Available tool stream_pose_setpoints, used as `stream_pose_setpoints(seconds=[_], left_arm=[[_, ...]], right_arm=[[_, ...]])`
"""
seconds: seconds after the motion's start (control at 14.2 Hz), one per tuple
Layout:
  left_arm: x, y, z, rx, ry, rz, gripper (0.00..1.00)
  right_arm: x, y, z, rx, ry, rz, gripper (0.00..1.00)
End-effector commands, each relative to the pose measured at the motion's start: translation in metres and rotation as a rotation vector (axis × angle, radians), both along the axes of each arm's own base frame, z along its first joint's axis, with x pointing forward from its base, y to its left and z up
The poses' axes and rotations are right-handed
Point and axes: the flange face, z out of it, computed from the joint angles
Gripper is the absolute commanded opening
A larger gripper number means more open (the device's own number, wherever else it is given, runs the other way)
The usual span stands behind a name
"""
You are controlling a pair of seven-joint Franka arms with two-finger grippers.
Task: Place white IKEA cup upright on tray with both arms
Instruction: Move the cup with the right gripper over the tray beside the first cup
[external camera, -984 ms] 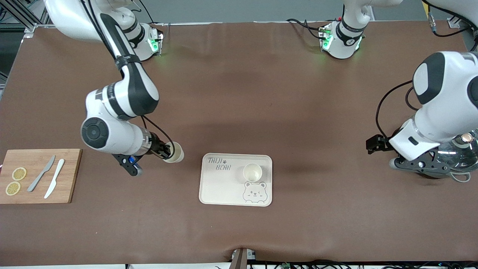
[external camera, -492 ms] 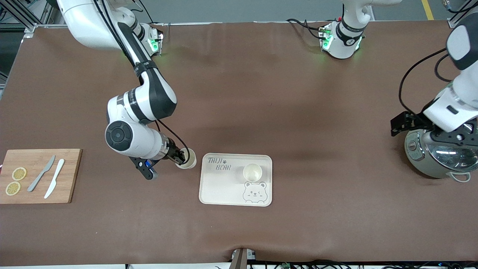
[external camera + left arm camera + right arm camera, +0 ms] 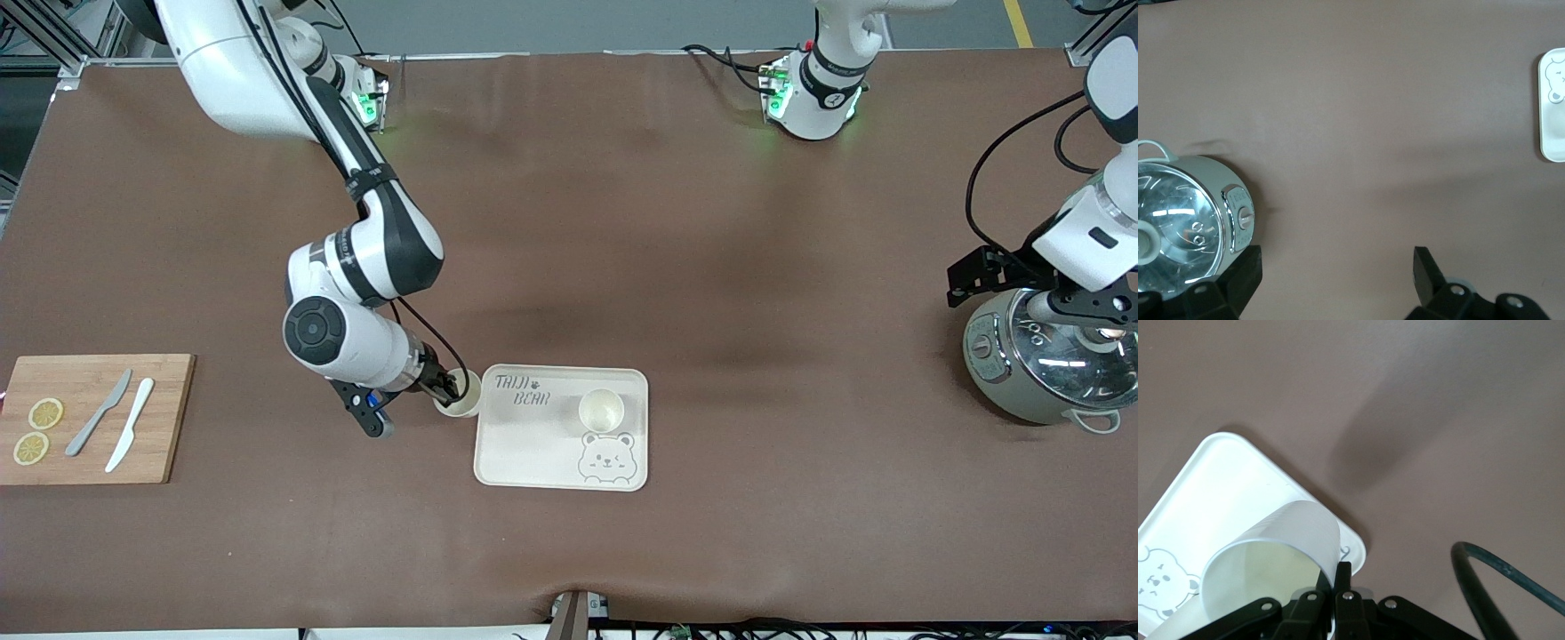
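A tray (image 3: 533, 444) lies lower centre of the frame, one cup (image 3: 601, 411) standing on it — a second cup (image 3: 460, 397) hangs over its edge. Cutting board (image 3: 164, 418) at the lower left edge with knives (image 3: 116, 422) on it; a cooker (image 3: 1040, 378) at the right edge.

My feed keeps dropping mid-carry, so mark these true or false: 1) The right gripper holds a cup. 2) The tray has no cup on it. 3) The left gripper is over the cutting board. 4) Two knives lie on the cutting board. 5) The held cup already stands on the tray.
1) True: the right gripper is shut on the white cup.
2) False: a second cup stands upright on the tray.
3) False: the left gripper, open, is over the rice cooker.
4) True: knives lie on the cutting board.
5) False: it hangs at the tray's edge.
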Motion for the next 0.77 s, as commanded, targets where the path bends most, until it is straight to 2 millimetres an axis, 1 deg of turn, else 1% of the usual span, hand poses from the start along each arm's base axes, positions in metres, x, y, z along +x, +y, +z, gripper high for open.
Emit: stream_pose_setpoints(seconds=[0.0,0.07,0.14,0.21,0.49,0.63,0.7], left_arm=[[-0.019,-0.003,0.005,-0.023,-0.003,0.000,1.00],[-0.021,-0.003,0.007,-0.023,-0.004,0.003,1.00],[-0.022,-0.003,0.004,-0.023,0.000,0.003,1.00],[-0.022,-0.003,0.004,-0.023,0.002,0.003,1.00],[-0.026,-0.004,0.003,-0.025,0.001,0.002,1.00],[-0.027,-0.003,0.000,-0.025,0.001,0.004,1.00],[-0.026,-0.003,-0.001,-0.025,-0.004,0.005,1.00]], right_arm=[[0.008,0.016,0.003,0.002,-0.017,-0.034,0.00],[0.010,0.018,-0.001,0.001,-0.013,-0.065,0.00],[0.011,0.026,-0.005,-0.003,-0.015,-0.064,0.00],[0.010,0.029,-0.009,-0.006,-0.013,-0.058,0.00],[0.012,0.034,-0.017,0.002,-0.032,-0.062,0.00],[0.011,0.038,-0.016,0.003,-0.032,-0.068,0.00],[0.011,0.039,-0.022,-0.001,-0.025,-0.077,0.00]])
